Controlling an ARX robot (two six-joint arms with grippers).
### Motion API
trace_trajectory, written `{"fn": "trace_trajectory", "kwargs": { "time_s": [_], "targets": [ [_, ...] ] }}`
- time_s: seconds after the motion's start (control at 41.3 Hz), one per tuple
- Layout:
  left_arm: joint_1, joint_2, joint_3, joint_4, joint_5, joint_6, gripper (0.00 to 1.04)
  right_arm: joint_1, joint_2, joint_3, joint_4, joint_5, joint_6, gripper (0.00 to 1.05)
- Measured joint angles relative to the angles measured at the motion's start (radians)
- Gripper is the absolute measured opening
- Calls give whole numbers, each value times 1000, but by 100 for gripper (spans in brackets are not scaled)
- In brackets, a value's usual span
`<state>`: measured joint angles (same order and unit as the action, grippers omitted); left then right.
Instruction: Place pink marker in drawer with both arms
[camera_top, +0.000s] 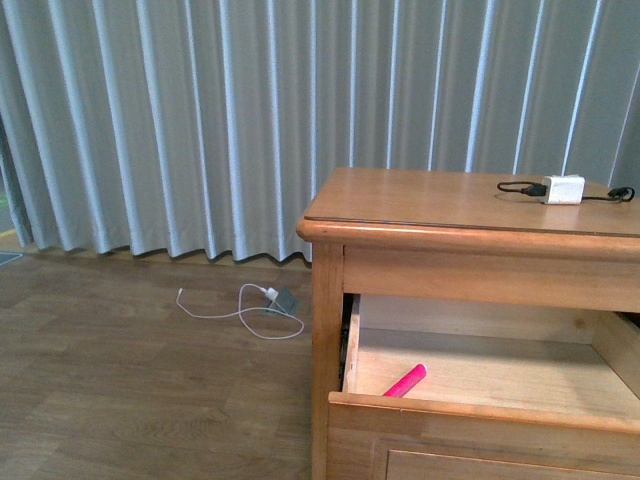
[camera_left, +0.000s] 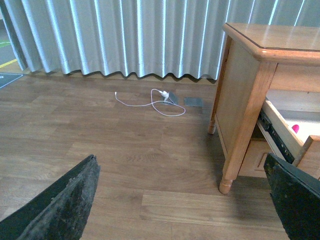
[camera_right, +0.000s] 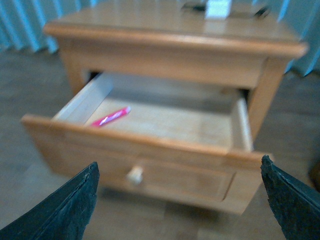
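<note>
The pink marker (camera_top: 405, 381) lies inside the pulled-out upper drawer (camera_top: 480, 412) of the honey-brown cabinet, near its front left corner. It also shows in the right wrist view (camera_right: 111, 117), which is blurred, and a bit of it in the left wrist view (camera_left: 295, 128). The drawer (camera_right: 150, 150) stands open, its pale knob (camera_right: 134, 175) on the front. My right gripper (camera_right: 180, 210) is open and empty, in front of the drawer front and apart from it. My left gripper (camera_left: 185, 205) is open and empty over the floor, left of the cabinet. Neither arm shows in the front view.
A white charger block (camera_top: 563, 189) with a black cable lies on the cabinet top (camera_top: 440, 200). A white cable and small grey box (camera_top: 282, 300) lie on the wooden floor by the grey curtain (camera_top: 200, 120). The cabinet leg (camera_left: 226, 185) stands near my left gripper.
</note>
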<state>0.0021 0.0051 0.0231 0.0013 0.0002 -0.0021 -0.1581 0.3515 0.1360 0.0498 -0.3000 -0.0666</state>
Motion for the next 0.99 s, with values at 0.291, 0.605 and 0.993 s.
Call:
{"fn": "trace_trajectory", "kwargs": {
  "time_s": [0.291,0.605,0.993],
  "targets": [
    [0,0,0,0,0,0,99,106,441,160,-98,-14,24,96],
    [0,-1,0,0,0,0,99,172,1091,426,57,123,128,96],
    [0,-1,0,0,0,0,99,192,1375,603,206,245,158,96]
  ]
}}
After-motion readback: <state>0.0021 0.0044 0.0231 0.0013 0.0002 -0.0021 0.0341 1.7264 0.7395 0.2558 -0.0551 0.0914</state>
